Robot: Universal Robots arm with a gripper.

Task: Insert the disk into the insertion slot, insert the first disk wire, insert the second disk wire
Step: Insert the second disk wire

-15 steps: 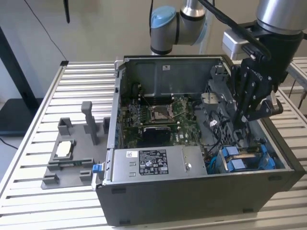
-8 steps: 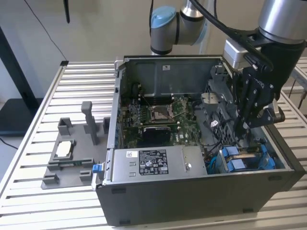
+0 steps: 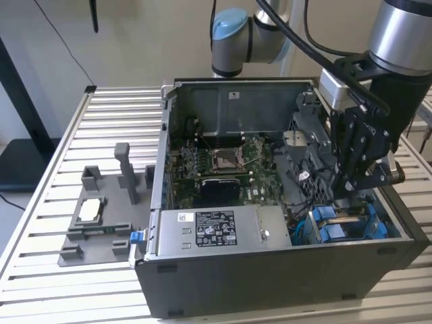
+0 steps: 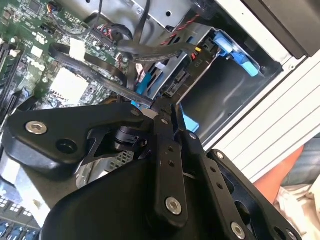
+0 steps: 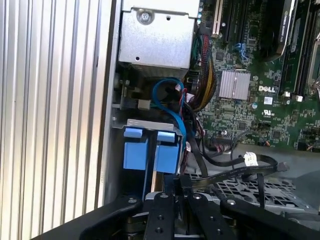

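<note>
Hanging from the arm (image 3: 398,47) inside the open-sided computer case (image 3: 270,283), the jaws are sitting just above the drive bay at the corner of the case on the exterior view's right. In both wrist views the jaws are showing as drawn together at the tips. A flat black cable (image 4: 95,67) is running up to those tips in the second wrist view. Whether the jaws are pinching it cannot be told.

The disk (image 3: 334,229) is sitting in the drive bay, directly under the jaws. The blue tabs of its carrier (image 5: 150,152) are facing the open side of the case. In the first wrist view, a blue cable (image 5: 172,107) is looping from beside the power supply box (image 5: 157,37) down to the carrier tabs. Further black cables (image 5: 235,167) are lying across the perforated metal between the jaws and the motherboard (image 5: 250,90).

In the exterior view, the power supply box is lying along the near wall of the case, just beside the drive bay. The case is resting on a slatted metal counter (image 3: 101,108). Beside the case, on the exterior view's left, a grey fixture (image 3: 101,233) is lying on the counter and carrying a small silvery square part (image 3: 91,210).
</note>
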